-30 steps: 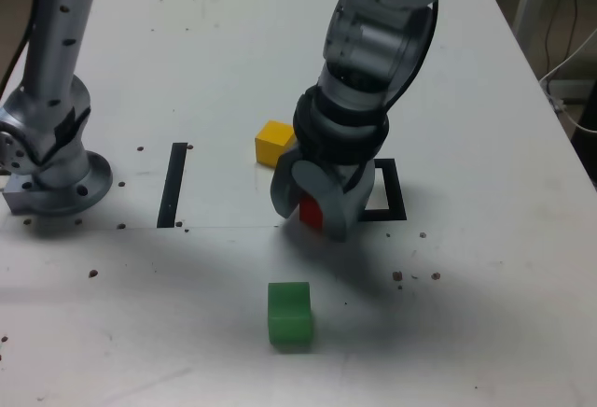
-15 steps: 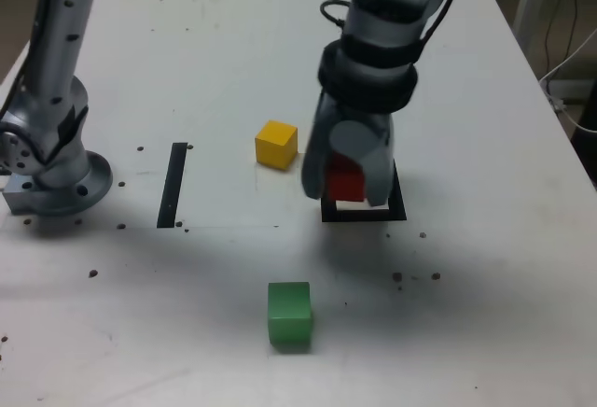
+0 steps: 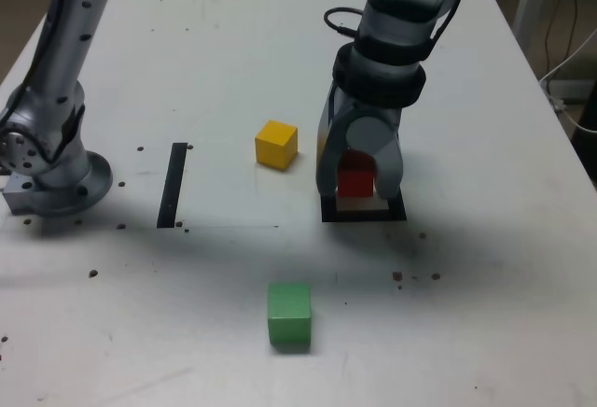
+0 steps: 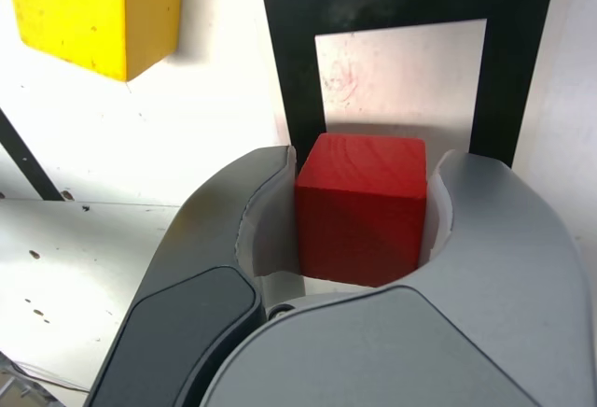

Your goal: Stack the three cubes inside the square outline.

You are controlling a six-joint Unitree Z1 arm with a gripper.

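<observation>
Plainly, the red cube [image 4: 362,203] looks light, rigid and matte, not slippery; flat opposite faces are the right place to grip (as here). The jaws pinch it side to side, cube seated between them, held over the near edge of the square outline [image 3: 396,213], seemingly just off the tabletop [image 3: 205,62].

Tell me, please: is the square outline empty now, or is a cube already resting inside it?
Cannot tell for sure. The red cube is over the square outline, gripped between the fingers, but its underside is hidden.
</observation>
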